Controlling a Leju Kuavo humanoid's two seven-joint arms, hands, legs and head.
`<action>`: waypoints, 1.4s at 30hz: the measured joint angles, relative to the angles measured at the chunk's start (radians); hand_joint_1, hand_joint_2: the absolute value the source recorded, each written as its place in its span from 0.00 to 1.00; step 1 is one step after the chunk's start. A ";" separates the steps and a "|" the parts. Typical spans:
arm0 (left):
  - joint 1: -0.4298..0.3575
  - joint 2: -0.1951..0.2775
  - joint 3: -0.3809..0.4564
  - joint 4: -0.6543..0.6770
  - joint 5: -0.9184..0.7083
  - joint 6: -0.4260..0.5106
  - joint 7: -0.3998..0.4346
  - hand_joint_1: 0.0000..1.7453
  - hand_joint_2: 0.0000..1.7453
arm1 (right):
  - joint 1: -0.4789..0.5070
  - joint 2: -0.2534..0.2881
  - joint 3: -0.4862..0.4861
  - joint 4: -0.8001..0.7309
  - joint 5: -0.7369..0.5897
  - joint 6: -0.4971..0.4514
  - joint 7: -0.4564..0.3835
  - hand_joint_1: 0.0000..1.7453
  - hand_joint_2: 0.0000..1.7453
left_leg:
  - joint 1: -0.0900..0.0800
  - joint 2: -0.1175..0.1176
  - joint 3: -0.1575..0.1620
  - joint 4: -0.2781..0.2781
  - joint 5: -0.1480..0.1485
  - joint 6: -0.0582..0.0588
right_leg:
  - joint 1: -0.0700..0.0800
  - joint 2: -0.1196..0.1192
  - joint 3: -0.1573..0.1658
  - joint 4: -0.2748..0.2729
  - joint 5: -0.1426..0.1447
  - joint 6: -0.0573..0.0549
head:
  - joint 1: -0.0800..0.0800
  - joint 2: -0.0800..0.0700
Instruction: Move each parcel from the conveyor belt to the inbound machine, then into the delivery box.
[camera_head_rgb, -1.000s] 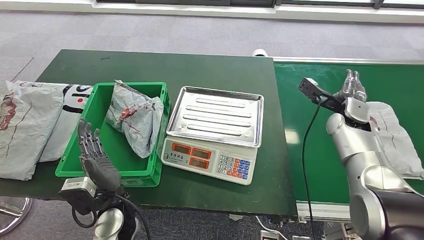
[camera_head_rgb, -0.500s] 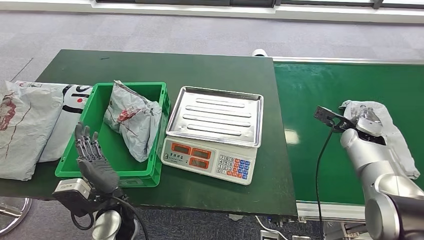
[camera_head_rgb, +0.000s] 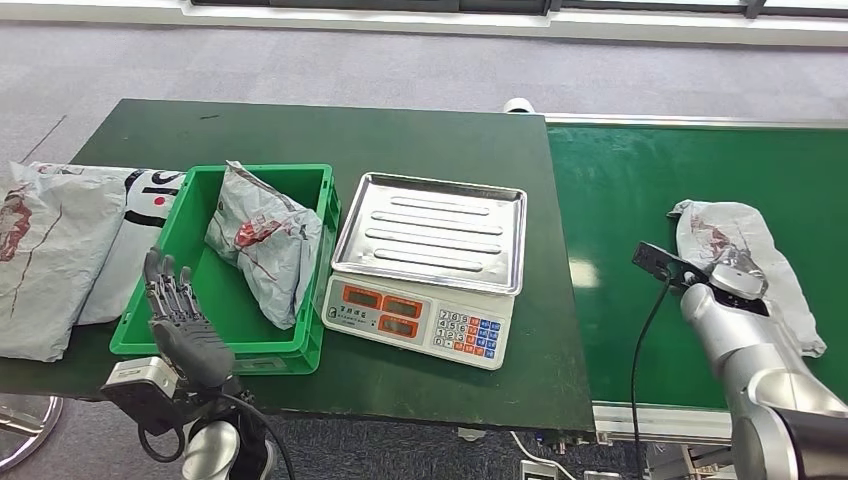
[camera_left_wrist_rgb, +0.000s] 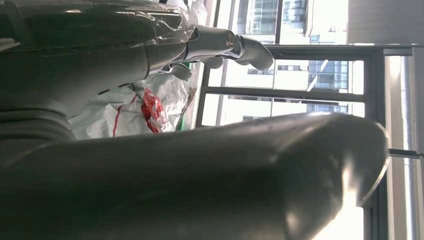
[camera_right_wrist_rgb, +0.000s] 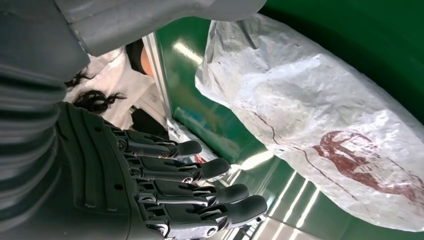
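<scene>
A grey parcel (camera_head_rgb: 745, 265) with red print lies flat on the green belt (camera_head_rgb: 640, 190) at the right of the scene. The right hand (camera_head_rgb: 738, 272) sits over the near middle of this parcel in the head view; the wrist hides its fingers there. In the right wrist view the fingers (camera_right_wrist_rgb: 200, 170) are straight and spread a little, holding nothing, with the parcel (camera_right_wrist_rgb: 320, 120) just beside them and apart from them.

Left of the belt stands the dark green table (camera_head_rgb: 300, 130). On it, near the belt, is the scale (camera_head_rgb: 425, 265), with a bare steel tray on top and a keypad on its near face. Just left of the scale is the green box (camera_head_rgb: 150, 315). A second parcel (camera_head_rgb: 265, 240) lies crumpled inside it, leaning toward the box's right wall. Left of the box, more bags (camera_head_rgb: 55, 250) lie on the table, one overlapping the other.

The left hand (camera_head_rgb: 180, 320) is raised at the near left corner of the box, in front of its near wall. Its fingers (camera_head_rgb: 165, 285) point up, spread apart, holding nothing. In the left wrist view the hand (camera_left_wrist_rgb: 150, 50) crosses the picture with fingers extended, and a patch of the second parcel (camera_left_wrist_rgb: 145, 107) shows behind it.
</scene>
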 joint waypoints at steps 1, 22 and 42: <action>-0.001 0.000 0.000 0.002 0.003 -0.006 0.000 0.00 0.00 | 0.002 -0.001 -0.002 0.001 0.002 -0.004 0.003 0.00 1.00 | 0.000 0.000 0.000 0.000 0.000 0.000 | 0.000 0.000 0.000 0.000 0.000 0.000 | 0.000 0.000; -0.012 -0.008 0.042 0.072 0.025 -0.067 0.000 0.00 0.00 | 0.071 -0.060 -0.043 0.005 0.084 -0.220 0.040 0.00 0.00 | 0.000 0.000 0.000 0.000 0.000 0.000 | 0.000 0.000 0.000 0.000 0.000 0.000 | 0.000 0.000; -0.023 -0.008 0.050 0.094 0.025 -0.062 0.001 0.00 0.00 | 0.149 -0.082 -0.167 0.005 0.076 -0.296 0.054 0.00 1.00 | 0.000 0.000 -0.001 0.000 -0.001 0.000 | 0.000 0.000 -0.001 0.000 0.000 0.000 | 0.000 0.000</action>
